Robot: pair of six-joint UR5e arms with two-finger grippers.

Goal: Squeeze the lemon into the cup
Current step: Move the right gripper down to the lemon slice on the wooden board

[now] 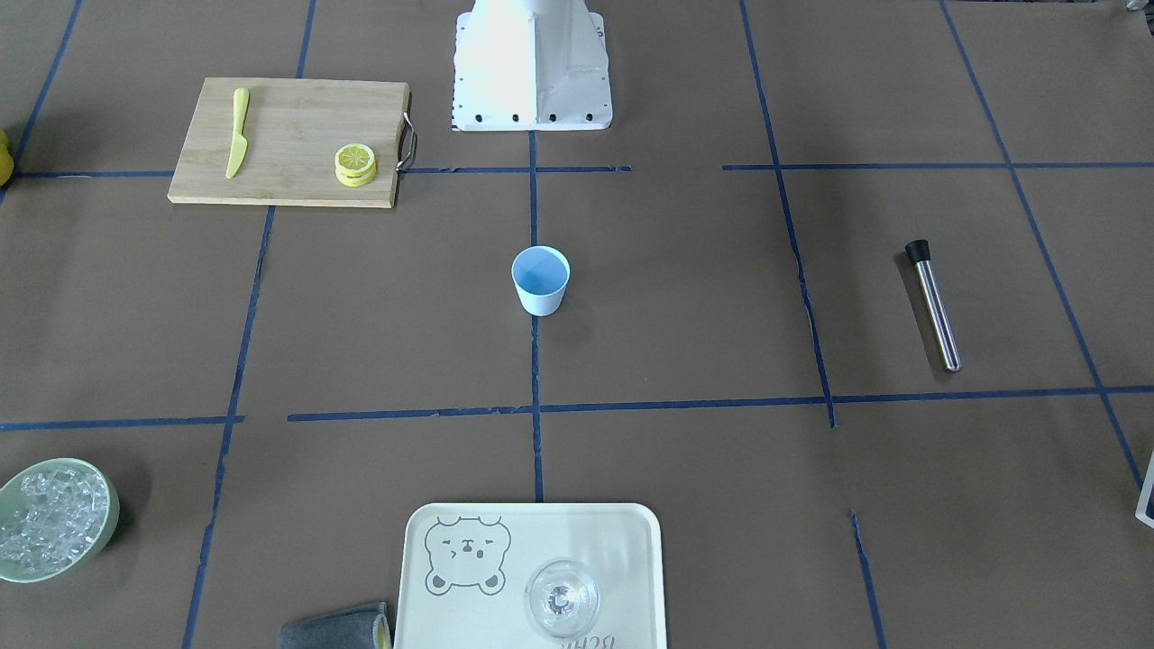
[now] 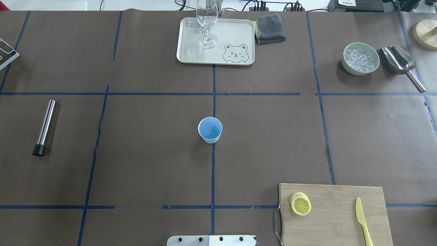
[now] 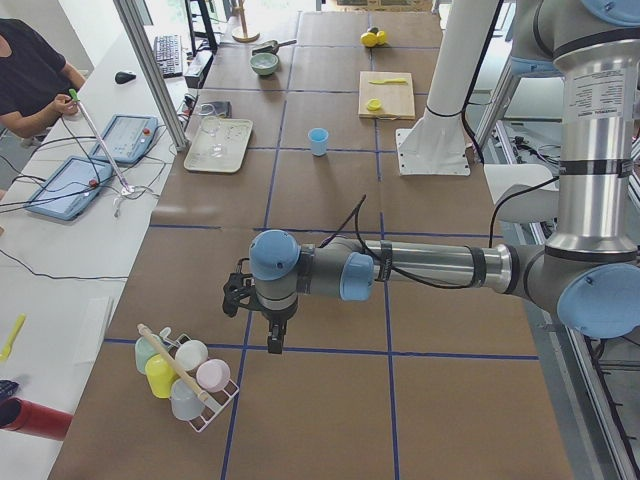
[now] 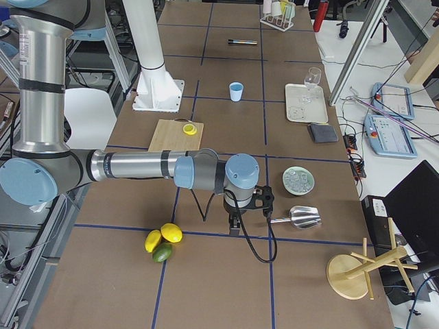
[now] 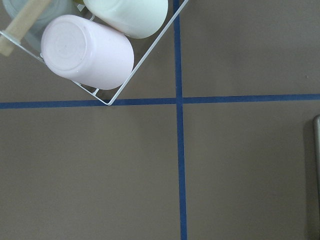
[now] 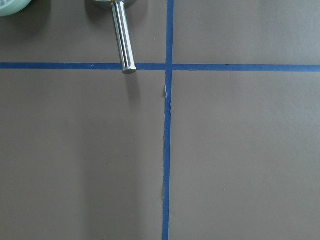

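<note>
The light-blue cup (image 2: 210, 130) stands upright at the middle of the table on a blue tape line, with nothing touching it. The lemon slice (image 2: 300, 205) lies well apart from the cup, toward the robot's right and nearer the robot's base. It rests on a second slice just like it, slid a little off it. Both lie on a bamboo cutting board (image 2: 334, 218), close to the board's end that faces the cup's side, where the metal handle is. A yellow knife (image 2: 362, 220) lies flat on the same board, farther from the cup than the slices.

Neither arm is near the cup. The left gripper (image 3: 272, 345) hangs fingers-down over the brown paper far out to the cup's left, just beside a white wire rack (image 5: 151, 47) holding an upturned pink cup (image 5: 87, 52). It shows only in a side view, so I cannot tell how wide its fingers stand, but it holds nothing. The right gripper (image 4: 234, 225) hangs far to the cup's right, beyond the cutting board, near the handle of a steel scoop (image 4: 302, 217) — its opening cannot be told either, but it is empty too.

Beyond the cup, away from the robot, a cream bear tray (image 2: 191, 51) carries a stemmed glass (image 2: 207, 24), with a grey cloth (image 2: 270, 29) beside it. A pale green bowl of ice (image 2: 358, 71) sits beyond and right of the cup. A steel muddler with a black tip (image 2: 44, 128) lies to the cup's left.
</note>
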